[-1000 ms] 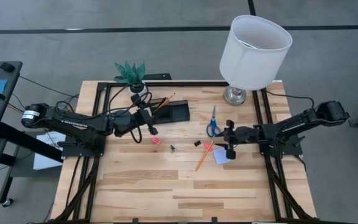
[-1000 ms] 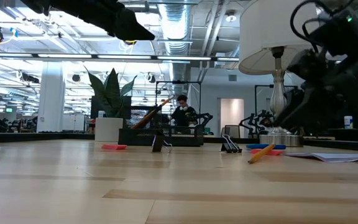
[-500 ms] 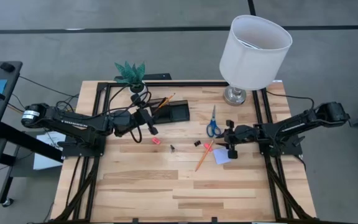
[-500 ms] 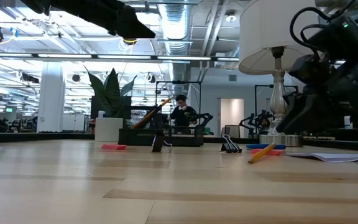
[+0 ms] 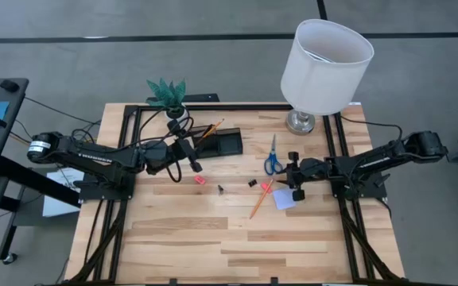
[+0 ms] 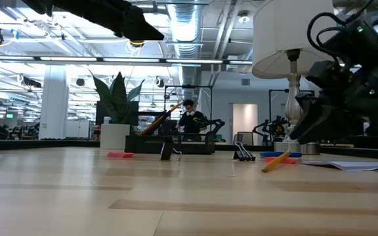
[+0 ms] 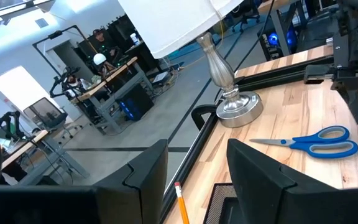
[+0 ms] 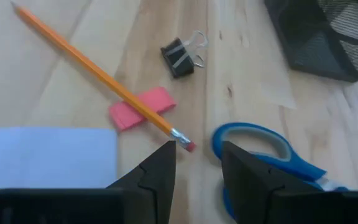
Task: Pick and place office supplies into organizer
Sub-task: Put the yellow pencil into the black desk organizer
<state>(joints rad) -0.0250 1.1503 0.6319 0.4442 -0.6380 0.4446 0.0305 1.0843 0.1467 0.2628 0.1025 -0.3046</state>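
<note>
Hovering with fingers parted and empty, the right hand [image 8: 194,163] had the orange pencil's [image 8: 98,73] eraser end directly ahead, its shaft slanting away over the pink eraser [image 8: 143,107].

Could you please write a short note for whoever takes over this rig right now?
Left gripper: open, empty, above the organizer.
Right gripper: open, empty, hovering by the loose pencil's rubber end.
Done: one pencil leans in the organizer.
Left on the table: the loose pencil lying across a pink eraser, note pad, scissors, clip, plus a second eraser and a small black piece nearer the middle. No pen visible.
</note>
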